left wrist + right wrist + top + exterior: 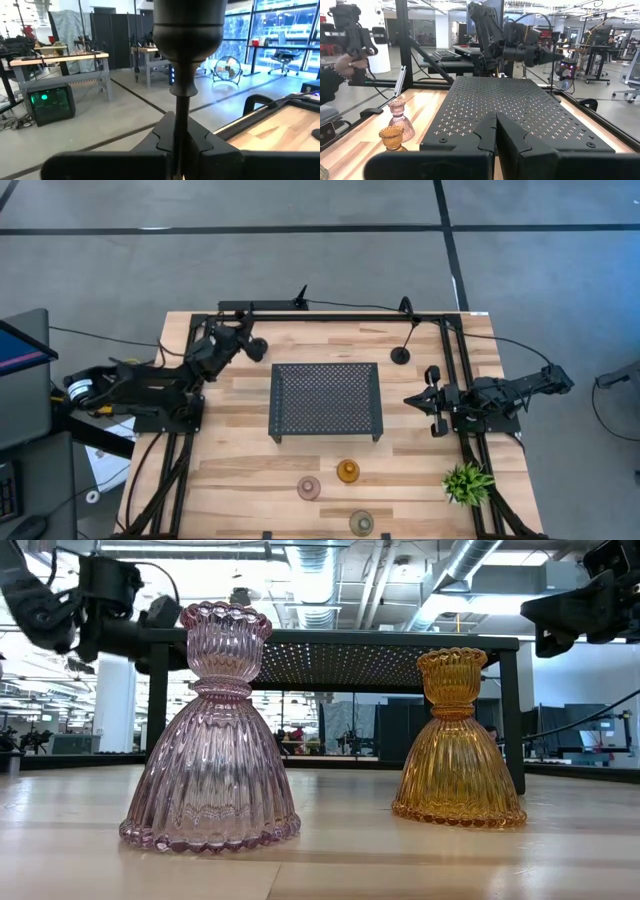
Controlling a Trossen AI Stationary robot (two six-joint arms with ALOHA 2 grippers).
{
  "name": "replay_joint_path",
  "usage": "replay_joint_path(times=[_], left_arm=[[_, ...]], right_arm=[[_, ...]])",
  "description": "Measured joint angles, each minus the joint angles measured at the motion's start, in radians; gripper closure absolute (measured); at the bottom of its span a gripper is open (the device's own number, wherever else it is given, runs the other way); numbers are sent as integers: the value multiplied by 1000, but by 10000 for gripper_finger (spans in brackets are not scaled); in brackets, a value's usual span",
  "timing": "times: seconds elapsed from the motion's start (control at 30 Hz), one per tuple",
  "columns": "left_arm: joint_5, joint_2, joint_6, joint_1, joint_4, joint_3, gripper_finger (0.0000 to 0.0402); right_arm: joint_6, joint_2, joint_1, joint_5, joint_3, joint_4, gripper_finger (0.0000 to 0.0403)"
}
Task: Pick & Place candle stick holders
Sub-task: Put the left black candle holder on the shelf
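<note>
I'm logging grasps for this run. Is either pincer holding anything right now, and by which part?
The left pincer is shut on a black candle stick holder, gripping its slim stem. The right pincer is shut and empty.

A perforated tray (325, 401) sits mid-table, three small holders (348, 471) near the front edge, a stemmed holder (401, 354) behind its right corner.

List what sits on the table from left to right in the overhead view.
Left gripper shut on a black holder → tray → pink holder → amber holder → green holder → second black holder → right gripper, jaws shut → plant.
</note>
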Motion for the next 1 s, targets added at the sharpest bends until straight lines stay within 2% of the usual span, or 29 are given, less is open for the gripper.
replay_joint_path(times=[0.1,0.27,0.33,0.47,0.53,1.0], left_arm=[[5,-62,0,0,-192,92,394],[9,-104,49,-1,-529,314,394],[60,-105,49,-6,-602,402,394],[242,-103,22,-33,-655,517,394],[293,-96,5,-67,-656,541,394],[307,-82,-34,-372,-654,542,394]], right_arm=[[0,0,0,0,0,0,403],[0,0,0,0,0,0,403],[0,0,0,0,0,0,403],[0,0,0,0,0,0,403],[0,0,0,0,0,0,403],[0,0,0,0,0,0,403]])
